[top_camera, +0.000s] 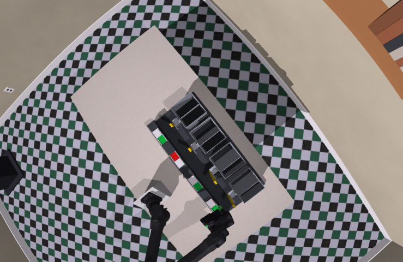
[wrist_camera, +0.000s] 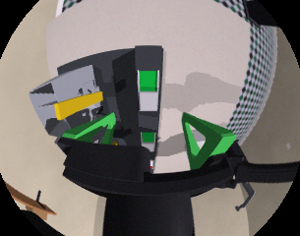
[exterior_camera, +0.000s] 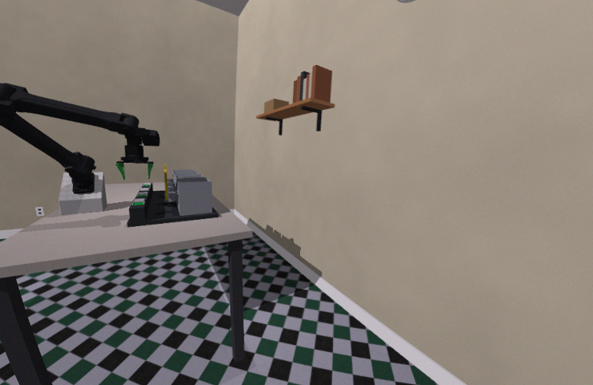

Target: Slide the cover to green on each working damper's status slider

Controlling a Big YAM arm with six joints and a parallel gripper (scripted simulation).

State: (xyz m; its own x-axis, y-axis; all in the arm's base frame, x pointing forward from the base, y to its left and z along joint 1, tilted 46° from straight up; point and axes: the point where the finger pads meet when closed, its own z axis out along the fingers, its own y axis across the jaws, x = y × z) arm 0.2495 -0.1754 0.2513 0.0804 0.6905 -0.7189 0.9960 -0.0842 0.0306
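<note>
Four grey dampers stand in a row behind their sliders on a black base: the first [top_camera: 202,108], second [top_camera: 202,131], third [top_camera: 221,154] and fourth [top_camera: 241,182] [exterior_camera: 194,197]. The first slider [top_camera: 162,139] shows green, the second [top_camera: 174,155] red, the third [top_camera: 198,186] [wrist_camera: 148,138] green, and the fourth [top_camera: 214,208] [exterior_camera: 139,204] [wrist_camera: 149,81] green. Yellow levers stand at the dampers' fronts; the fourth lever [top_camera: 231,200] [wrist_camera: 79,104] looks long from above, the first [top_camera: 171,124] short. My gripper [exterior_camera: 136,178] [wrist_camera: 149,116] is open and empty, above the slider row near its fourth-damper end.
The base with the dampers stands on a pale table [top_camera: 124,77] [exterior_camera: 79,241]. The arm's pale mounting block [exterior_camera: 83,203] is at the table's side opposite the dampers. A wall shelf [exterior_camera: 297,108] with books and a box hangs beyond the table.
</note>
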